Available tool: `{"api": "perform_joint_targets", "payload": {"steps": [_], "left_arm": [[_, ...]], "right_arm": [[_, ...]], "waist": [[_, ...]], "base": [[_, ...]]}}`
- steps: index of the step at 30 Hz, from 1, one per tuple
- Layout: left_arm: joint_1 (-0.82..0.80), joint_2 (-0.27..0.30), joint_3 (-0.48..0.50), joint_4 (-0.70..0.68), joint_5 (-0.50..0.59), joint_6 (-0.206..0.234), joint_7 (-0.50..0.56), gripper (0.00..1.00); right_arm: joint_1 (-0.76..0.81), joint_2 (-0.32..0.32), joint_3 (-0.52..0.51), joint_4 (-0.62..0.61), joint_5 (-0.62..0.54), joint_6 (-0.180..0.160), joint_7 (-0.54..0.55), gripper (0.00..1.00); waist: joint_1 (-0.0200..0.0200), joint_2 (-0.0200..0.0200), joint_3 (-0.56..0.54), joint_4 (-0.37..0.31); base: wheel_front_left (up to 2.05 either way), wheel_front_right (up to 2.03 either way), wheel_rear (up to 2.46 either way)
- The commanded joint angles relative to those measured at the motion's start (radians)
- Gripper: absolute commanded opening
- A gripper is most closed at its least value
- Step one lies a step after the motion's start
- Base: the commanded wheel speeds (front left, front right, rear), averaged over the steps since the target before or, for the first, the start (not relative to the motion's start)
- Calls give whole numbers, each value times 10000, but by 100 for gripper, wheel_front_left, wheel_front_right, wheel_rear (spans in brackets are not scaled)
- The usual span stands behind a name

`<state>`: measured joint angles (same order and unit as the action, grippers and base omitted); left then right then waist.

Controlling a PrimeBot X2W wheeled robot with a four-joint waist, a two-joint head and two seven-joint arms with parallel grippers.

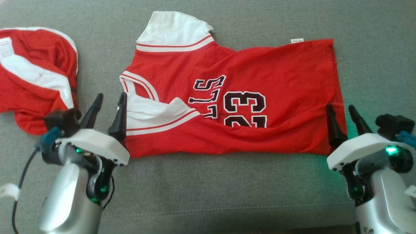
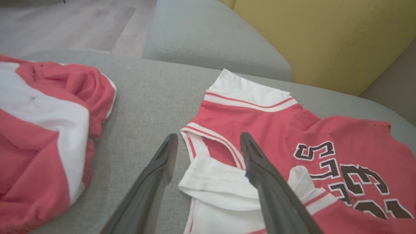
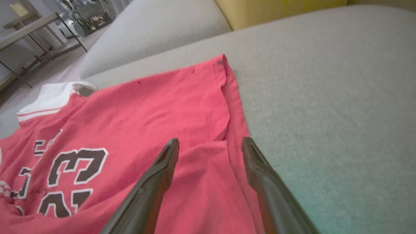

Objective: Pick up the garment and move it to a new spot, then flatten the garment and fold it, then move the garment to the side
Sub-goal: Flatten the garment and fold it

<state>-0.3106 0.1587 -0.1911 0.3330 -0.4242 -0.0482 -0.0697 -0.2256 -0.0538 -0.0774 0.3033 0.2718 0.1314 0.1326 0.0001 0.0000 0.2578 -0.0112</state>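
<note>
The garment (image 1: 260,74) is a red jersey with white trim and the number 23. It lies sideways on the grey cushion (image 1: 208,188), and its near long edge is folded up over the number. My left gripper (image 1: 111,95) stands open at the jersey's neck end, its right finger at the edge of the white shoulder trim (image 2: 214,182) and its left finger over bare cushion. At the hem end my right gripper (image 1: 340,105) is open too, its left finger over the red cloth (image 3: 162,107) and its right finger by the hem edge. Neither gripper (image 2: 208,136) (image 3: 210,140) holds anything.
A second red and white garment (image 1: 32,71) lies crumpled at the cushion's left end, close to my left arm. A yellow back cushion (image 2: 325,39) rises behind the seat. Beyond the sofa are a wooden floor (image 2: 65,26) and a metal-legged table (image 3: 32,35).
</note>
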Motion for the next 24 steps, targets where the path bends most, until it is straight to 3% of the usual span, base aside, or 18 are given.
{"api": "perform_joint_targets", "payload": {"steps": [1,7,13,24], "left_arm": [[-11,250,291,-384,271,194,-456,100],[677,396,306,-929,976,804,-1448,100],[1680,472,335,-2035,1517,1360,-1779,100],[3275,530,146,-3194,1677,1837,-1384,100]], "right_arm": [[-52,-80,255,-557,-24,-7,-374,100],[435,-44,185,-1522,-534,-7,-1194,100],[1098,-10,413,-2742,-1131,-7,-1735,100],[2328,10,901,-3542,-1226,-7,-1251,100]], "waist": [[-1,0,-67,-29],[-1,0,-371,-57],[-1,0,-957,-82],[-1,0,-1776,-125]], "base": [[0,0,0],[0,0,0],[0,0,0],[0,0,0]]}}
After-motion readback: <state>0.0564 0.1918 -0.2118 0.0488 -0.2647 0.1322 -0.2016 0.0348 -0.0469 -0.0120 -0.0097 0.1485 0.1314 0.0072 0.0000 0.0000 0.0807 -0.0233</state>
